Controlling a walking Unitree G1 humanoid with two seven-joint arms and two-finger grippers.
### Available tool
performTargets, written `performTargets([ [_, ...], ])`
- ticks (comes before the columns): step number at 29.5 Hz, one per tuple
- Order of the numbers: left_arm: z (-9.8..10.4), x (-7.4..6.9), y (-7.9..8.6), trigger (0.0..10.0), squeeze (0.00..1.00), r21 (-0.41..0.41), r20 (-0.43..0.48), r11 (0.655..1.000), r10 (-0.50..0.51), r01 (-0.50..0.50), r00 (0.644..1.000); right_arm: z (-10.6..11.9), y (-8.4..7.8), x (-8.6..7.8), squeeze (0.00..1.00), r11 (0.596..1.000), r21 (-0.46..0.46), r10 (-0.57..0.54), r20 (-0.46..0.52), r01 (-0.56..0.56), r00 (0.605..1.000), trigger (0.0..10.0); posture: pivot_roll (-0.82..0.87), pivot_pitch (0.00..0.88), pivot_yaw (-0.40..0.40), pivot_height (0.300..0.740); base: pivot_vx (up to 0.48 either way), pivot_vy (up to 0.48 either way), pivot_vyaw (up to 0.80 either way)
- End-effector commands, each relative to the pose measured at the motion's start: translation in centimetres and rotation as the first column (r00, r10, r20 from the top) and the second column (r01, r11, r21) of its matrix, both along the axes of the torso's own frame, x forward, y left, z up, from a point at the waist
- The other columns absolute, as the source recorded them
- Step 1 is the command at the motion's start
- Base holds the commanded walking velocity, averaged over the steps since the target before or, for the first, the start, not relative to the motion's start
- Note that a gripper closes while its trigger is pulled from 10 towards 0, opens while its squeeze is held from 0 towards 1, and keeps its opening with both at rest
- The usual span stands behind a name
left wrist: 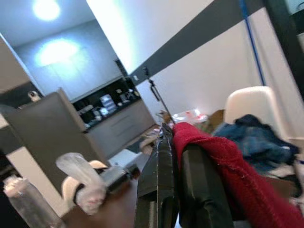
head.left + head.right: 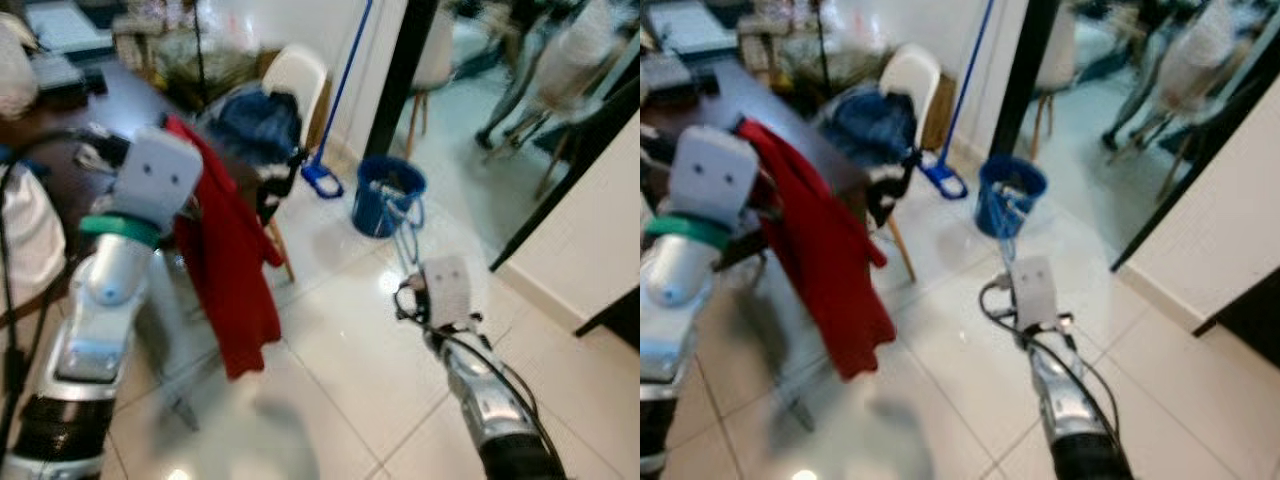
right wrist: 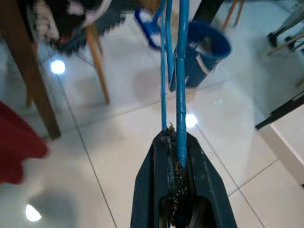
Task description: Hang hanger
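Two silver arms reach out. Left end effector (image 1: 173, 156) pinches a red cloth (image 2: 235, 270) beside the table (image 2: 790, 110). Right end effector (image 3: 176, 142) is closed on a blue hanger (image 3: 180, 71) above white floor (image 2: 340, 370).

Lived-in home, dining area. White glossy floor tiles (image 2: 340, 350), dark wooden table (image 2: 60, 140), white chair (image 2: 298, 75) piled with blue clothes (image 2: 258, 122), blue mop (image 2: 322, 178) against wall, blue bucket (image 2: 388, 195). Kitchen counter (image 1: 118, 124) showed behind.
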State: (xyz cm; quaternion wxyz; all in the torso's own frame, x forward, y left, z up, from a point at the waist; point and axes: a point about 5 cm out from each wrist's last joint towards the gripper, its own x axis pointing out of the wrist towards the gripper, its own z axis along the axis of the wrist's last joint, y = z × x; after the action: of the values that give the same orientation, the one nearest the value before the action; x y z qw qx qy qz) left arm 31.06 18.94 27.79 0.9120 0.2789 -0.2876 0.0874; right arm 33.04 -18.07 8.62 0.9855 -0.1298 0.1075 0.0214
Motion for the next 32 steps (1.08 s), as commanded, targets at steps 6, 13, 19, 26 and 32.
performTargets([
  [6,2.7,-0.1,0.1,10.0,0.00,0.052,0.116,0.999,0.004,-0.010,0.993,-2.6,-1.7,-1.6,0.00,0.992,0.024,-0.119,-0.074,0.121,0.990,10.0,0.05,0.027,-0.012,0.740,0.460,0.000,0.00],
  [13,4.7,0.2,0.2,10.0,0.00,0.102,0.202,0.994,0.019,-0.040,0.979,-3.8,-2.9,-2.6,0.00,0.986,0.057,-0.145,-0.141,0.154,0.979,10.0,0.04,0.029,-0.015,0.740,0.462,0.000,0.00],
  [19,9.5,0.4,0.3,10.0,0.00,0.183,0.352,0.980,0.004,-0.073,0.936,-3.3,-2.2,-2.3,0.00,0.994,0.036,-0.104,-0.085,0.107,0.991,10.0,0.05,0.030,-0.008,0.740,0.464,0.000,0.00],
  [26,16.0,0.5,0.8,10.0,0.00,0.324,0.534,0.927,-0.013,-0.190,0.846,-3.0,-1.6,-1.9,0.00,0.995,0.033,-0.087,-0.059,0.089,0.994,10.0,0.05,0.040,0.006,0.740,0.465,0.000,0.00],
  [32,18.1,1.1,1.7,10.0,0.00,0.346,0.567,0.883,0.071,-0.316,0.821,-2.9,-1.5,-1.9,0.00,0.995,0.042,-0.089,-0.049,0.091,0.995,10.0,0.05,0.048,0.018,0.740,0.463,0.000,0.00],
])
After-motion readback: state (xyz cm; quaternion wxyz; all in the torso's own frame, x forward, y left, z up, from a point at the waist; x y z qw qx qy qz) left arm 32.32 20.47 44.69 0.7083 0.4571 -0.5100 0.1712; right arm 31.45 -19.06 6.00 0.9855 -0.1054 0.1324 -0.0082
